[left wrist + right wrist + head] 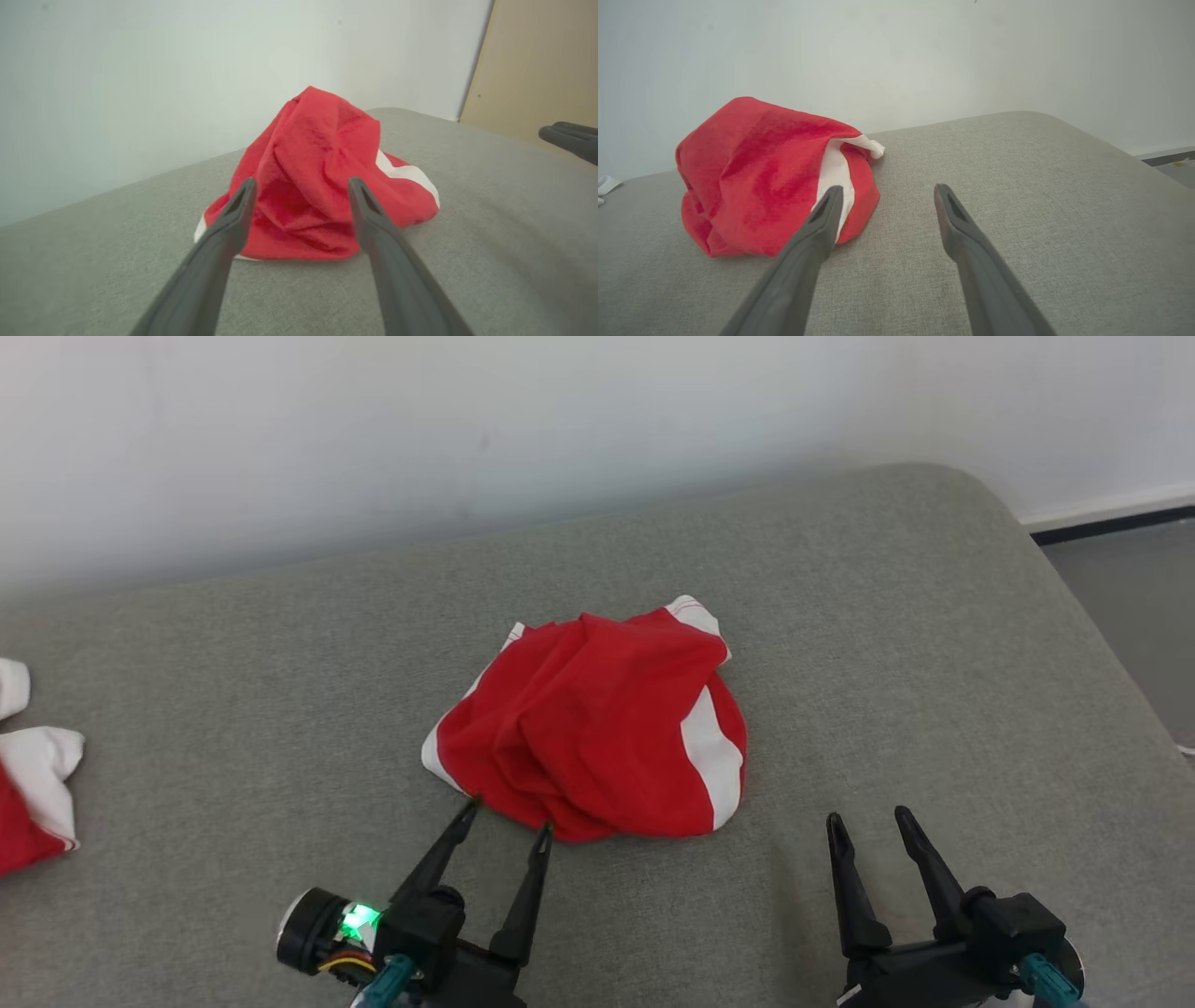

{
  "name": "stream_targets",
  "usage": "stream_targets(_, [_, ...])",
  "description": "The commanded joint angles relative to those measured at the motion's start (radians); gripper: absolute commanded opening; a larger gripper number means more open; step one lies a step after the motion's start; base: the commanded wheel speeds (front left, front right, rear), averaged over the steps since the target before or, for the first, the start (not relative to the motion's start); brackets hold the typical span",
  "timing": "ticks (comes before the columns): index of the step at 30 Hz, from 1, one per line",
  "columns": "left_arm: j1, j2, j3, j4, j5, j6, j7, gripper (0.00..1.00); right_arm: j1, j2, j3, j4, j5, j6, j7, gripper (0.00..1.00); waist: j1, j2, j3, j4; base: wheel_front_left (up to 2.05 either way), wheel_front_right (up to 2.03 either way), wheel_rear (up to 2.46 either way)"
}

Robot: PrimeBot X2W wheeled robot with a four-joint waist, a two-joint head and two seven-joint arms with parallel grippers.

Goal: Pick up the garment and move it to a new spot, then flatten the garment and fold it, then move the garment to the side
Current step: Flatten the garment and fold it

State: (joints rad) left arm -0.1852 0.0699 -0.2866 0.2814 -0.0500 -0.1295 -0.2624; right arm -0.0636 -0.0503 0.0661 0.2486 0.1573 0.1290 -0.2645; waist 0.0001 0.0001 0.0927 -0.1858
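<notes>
Head view: left gripper (510, 813) spread, tips at garment (597, 728) edge; right gripper (868, 816) spread (well apart); cushion (934, 663) broad rightward.

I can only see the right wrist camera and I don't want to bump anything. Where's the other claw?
Observer: The left claw is at the near edge of the red garment, on the robot's left side of it.
Operator: Is it grabbing it?
Observer: No. The left wrist view shows its jaws wide open, with nothing pinched between them.
Operator: Is there other stuff on the couch?
Observer: Yes. Another red and white cloth lies at the far left edge of the grey cushion.
</notes>
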Motion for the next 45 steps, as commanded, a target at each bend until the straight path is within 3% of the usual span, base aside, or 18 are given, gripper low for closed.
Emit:
stream_targets(1, [-0.024, 0.011, -0.023, 0.017, -0.008, 0.000, -0.002, 1.00, -0.007, 0.001, 0.000, 0.001, 0.010, 0.003, -0.002, 1.00, -0.0001, -0.0001, 0.043, -0.050, 0.00, 0.00, 0.00])
stream_targets(15, [-0.162, 0.082, -0.153, 0.283, -0.044, 0.000, -0.002, 1.00, -0.039, 0.001, 0.008, 0.003, 0.053, 0.003, -0.002, 1.00, -0.0001, -0.0001, 0.098, -0.191, 0.00, 0.00, 0.00])
stream_targets(23, [-0.227, 0.094, -0.139, 0.413, -0.005, 0.022, -0.002, 1.00, -0.041, 0.001, 0.022, 0.001, 0.042, 0.003, -0.002, 1.00, -0.0001, -0.0001, 0.098, -0.217, 0.00, 0.00, 0.00])
stream_targets(25, [-0.248, 0.083, -0.133, 0.442, -0.015, 0.021, -0.002, 0.00, -0.038, 0.001, 0.025, 0.003, 0.038, 0.003, -0.002, 1.00, -0.0001, -0.0001, 0.095, -0.221, 0.00, 0.00, 0.00])
stream_targets(30, [-0.248, 0.071, -0.107, 0.426, -0.037, 0.018, -0.002, 0.00, -0.019, 0.001, 0.020, 0.005, 0.028, 0.003, -0.002, 1.00, -0.0001, -0.0001, 0.075, -0.212, 0.00, 0.00, 0.00])
stream_targets(35, [-0.197, 0.052, -0.076, 0.310, -0.067, 0.010, -0.002, 0.00, 0.008, 0.001, -0.005, 0.002, 0.018, 0.003, -0.002, 1.00, -0.0001, -0.0001, 0.041, -0.156, 0.00, 0.00, 0.00])
stream_targets(45, [-0.045, 0.112, -0.022, 0.095, -0.080, 0.003, -0.002, 0.00, 0.034, 0.001, -0.004, 0.004, 0.015, 0.003, -0.002, 1.00, -0.0001, -0.0001, -0.010, -0.007, 0.00, 0.00, 0.00])
